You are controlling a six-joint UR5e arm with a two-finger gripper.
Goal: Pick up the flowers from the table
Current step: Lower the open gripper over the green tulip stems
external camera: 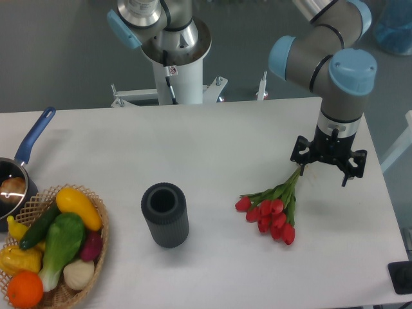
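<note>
You see the tulip bunch (273, 211) lying flat on the white table (212, 141), unlifted: the pick is not yet made, and the grasp and the raise are both left to do, as far as this view shows. The red buds cluster at the bunch's seven o'clock end, and the green stems run up toward one o'clock, ending just left of the gripper (326, 170). Your UR5e arm (335, 71) reaches in from the upper right, its wrist pointing nearly straight down to the right of the stem ends, at about three o'clock from the table's centre. The gripper's black fingers (302, 166) stand spread apart, one nearer the stem tips and the other well to the right, with nothing between them; the near finger does not touch the stems. You would judge this a pre-grasp pose, poised high, to the right of the thin end of the bunch. At nine o'clock from the flowers stands a dark ribbed cylinder (165, 215), upright and well apart from them. Farther left, a wicker basket (96, 254) of fruit and vegetables sits beside a blue-handled saucepan (19, 174) at the table's edge.
</note>
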